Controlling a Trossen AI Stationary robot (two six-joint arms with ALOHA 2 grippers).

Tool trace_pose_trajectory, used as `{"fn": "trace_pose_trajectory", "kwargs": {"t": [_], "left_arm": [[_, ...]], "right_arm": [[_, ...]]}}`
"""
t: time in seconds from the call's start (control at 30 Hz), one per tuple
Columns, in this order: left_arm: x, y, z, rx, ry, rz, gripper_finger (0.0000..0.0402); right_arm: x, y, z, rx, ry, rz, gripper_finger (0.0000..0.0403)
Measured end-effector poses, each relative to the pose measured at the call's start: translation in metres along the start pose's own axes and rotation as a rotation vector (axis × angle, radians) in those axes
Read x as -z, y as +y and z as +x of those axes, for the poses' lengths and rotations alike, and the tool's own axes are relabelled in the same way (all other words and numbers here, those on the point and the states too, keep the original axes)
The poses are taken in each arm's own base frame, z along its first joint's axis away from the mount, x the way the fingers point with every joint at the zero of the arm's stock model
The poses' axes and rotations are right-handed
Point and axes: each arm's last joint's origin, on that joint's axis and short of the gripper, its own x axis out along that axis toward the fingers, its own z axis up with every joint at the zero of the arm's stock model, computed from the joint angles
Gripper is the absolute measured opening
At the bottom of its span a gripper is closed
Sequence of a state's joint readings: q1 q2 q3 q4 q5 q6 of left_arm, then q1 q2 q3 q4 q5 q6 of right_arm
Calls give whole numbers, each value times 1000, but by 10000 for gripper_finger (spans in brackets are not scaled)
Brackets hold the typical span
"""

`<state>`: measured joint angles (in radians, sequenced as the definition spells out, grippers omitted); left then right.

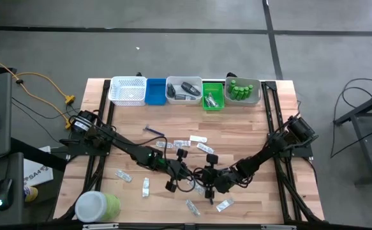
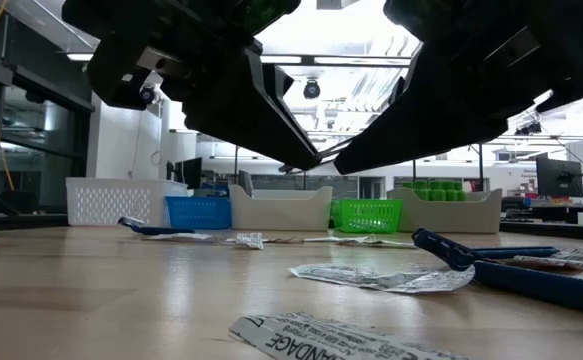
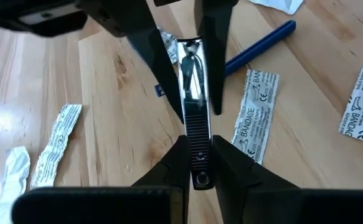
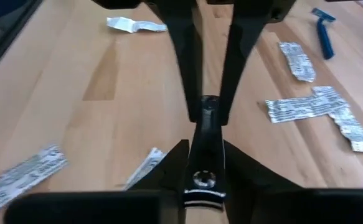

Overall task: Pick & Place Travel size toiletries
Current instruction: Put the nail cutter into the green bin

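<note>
Nail clipper point(image 3: 192, 106) gripped by both end effectors.

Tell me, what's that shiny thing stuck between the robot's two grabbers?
A silvery nail clipper. The left gripper pinches one end and the right gripper the other, above the table. Both wrist views show it.

A wooden counter point(image 1: 249, 128) fills the middle of the high view. Along its upper edge stand a white basket point(image 1: 127, 90), a blue tray point(image 1: 155, 92) and a green tray point(image 1: 212, 96). A green jar point(image 1: 98, 206) with a white lid sits at lower left.
</note>
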<state>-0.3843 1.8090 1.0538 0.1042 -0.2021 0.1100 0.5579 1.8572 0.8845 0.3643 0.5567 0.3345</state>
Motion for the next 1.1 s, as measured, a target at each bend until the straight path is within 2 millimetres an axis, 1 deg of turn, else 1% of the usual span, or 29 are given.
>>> {"fn": "trace_pose_trajectory", "kwargs": {"t": [0.03,0.17,0.4,0.5,0.57,0.77,0.83,0.93,1.03,1.1], "left_arm": [[0,0,0,-3,3,-2,44],[0,0,0,1,2,-1,58],[2,0,0,3,24,4,62],[1,2,-5,-22,40,14,69],[0,3,-8,-25,49,24,84],[-3,6,-23,-32,83,35,151],[-1,8,-28,-64,113,20,165],[1,13,-40,-146,183,-9,171],[2,17,-54,-198,231,-19,172],[-1,19,-61,-210,223,-29,172]], "right_arm": [[0,0,0,3,0,-4,49],[0,0,0,-7,-2,-10,48],[0,-1,1,-7,6,30,48],[-2,-4,2,4,5,52,48],[-4,-6,3,5,4,70,48],[-12,-15,0,4,18,84,48],[-15,-21,-3,27,37,94,48],[-22,-37,-10,108,81,105,48],[-34,-61,-19,211,100,153,48],[-42,-79,-26,283,100,195,48]]}}
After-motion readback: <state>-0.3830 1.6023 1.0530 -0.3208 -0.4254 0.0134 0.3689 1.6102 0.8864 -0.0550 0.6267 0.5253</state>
